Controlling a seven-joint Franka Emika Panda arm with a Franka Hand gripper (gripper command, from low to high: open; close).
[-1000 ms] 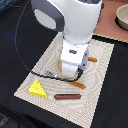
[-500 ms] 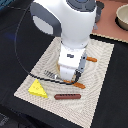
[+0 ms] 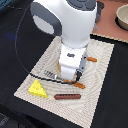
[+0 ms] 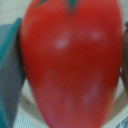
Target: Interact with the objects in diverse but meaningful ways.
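Hovering low with the tomato (image 4: pixel 72 62) filling the space between its jaws, the claw (image 3: pixel 69 76) seems mid-grasp, its closure impossible to tell, so next comes a firm squeeze.

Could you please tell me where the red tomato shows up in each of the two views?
Exterior view: not visible; the arm and gripper block the spot over the placemat.
Wrist view: the tomato fills nearly the whole picture.
Shared landmark: the pale placemat, glimpsed at the wrist picture's edge.

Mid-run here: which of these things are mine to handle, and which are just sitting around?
Job item: tomato filling the wrist view.

Lying about: cheese wedge, sausage, fork, orange-handled knife, placemat, bowl.
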